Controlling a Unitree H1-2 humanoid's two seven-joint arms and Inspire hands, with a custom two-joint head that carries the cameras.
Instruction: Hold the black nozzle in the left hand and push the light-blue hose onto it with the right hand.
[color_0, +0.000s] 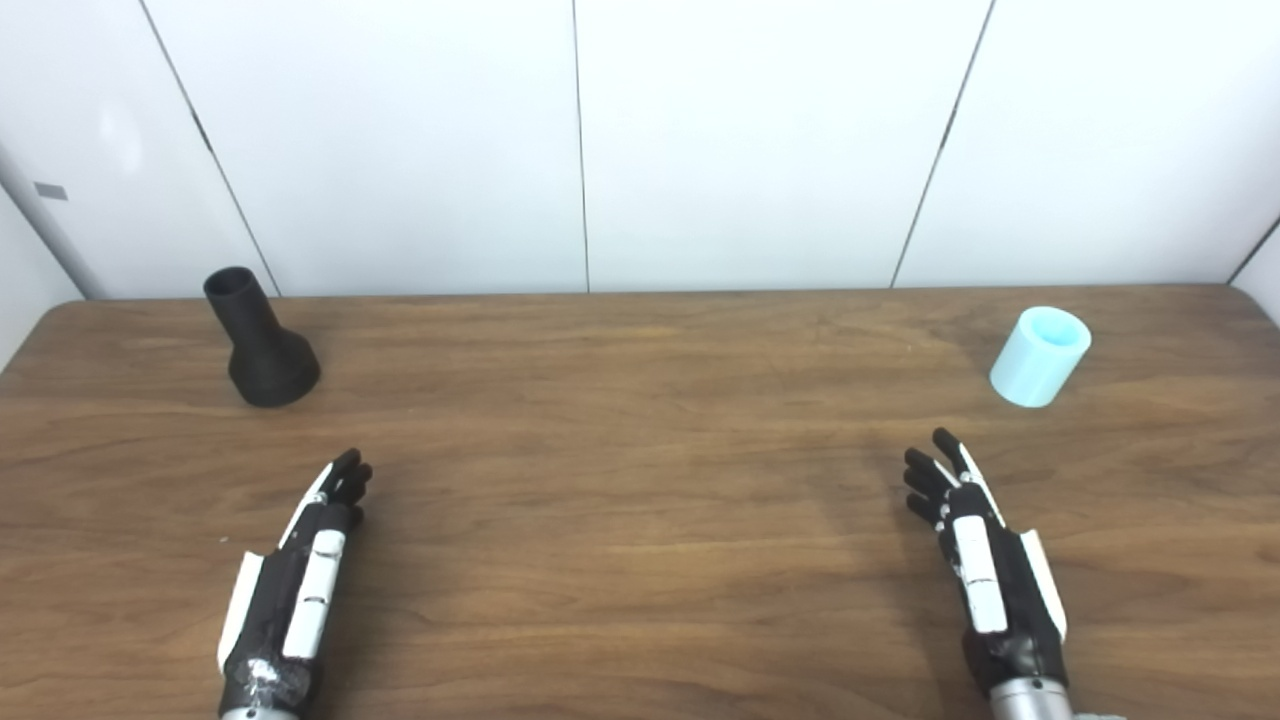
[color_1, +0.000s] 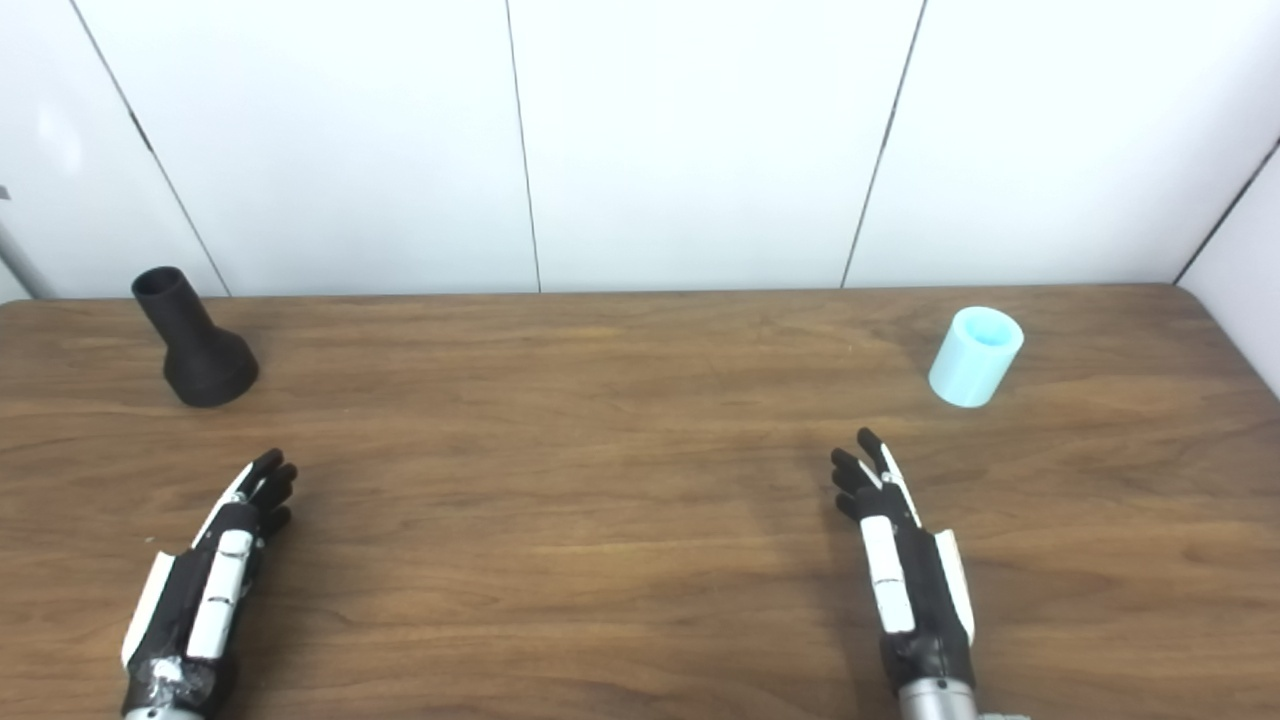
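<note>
Both hands, the left hand (color_0: 300, 575) and right hand (color_0: 985, 565), are hovering empty with fingers spread near the table's (color_0: 640, 500) front edge, nothing being started, while the black nozzle (color_0: 258, 340) is standing by the far left corner and the light-blue hose (color_0: 1040, 357) by the far right.

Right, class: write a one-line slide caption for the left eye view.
Both open hands, left hand and right hand, wait above the table before black nozzle and light-blue hose.

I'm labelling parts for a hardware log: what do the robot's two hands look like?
Both the left hand and right hand are black with white plates along the back and side, ending in black fingers. A silver-grey metal cuff shows at each wrist. No cables or printed markings are visible.
</note>
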